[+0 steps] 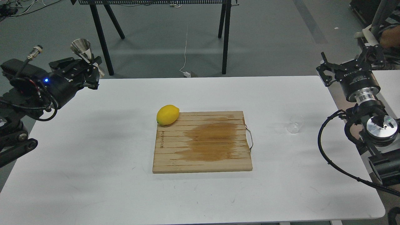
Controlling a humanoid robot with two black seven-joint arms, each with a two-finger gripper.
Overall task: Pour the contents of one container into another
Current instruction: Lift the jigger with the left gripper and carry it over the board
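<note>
The shiny steel jigger (82,48) is held tilted in the air above the table's far left corner, with my left gripper (90,66) shut on its narrow waist. Its upper cone sticks up over the fingers. The small clear cup (295,123) stands upright on the white table (93,150), just right of the cutting board. My right gripper (349,61) hovers beyond the table's right edge, behind and to the right of the cup. Its fingers are spread wide apart with nothing between them.
A wooden cutting board (202,142) with a dark wet stain lies at the table's middle. A yellow lemon (167,114) rests at its far left corner. Black table legs (101,37) stand on the floor behind.
</note>
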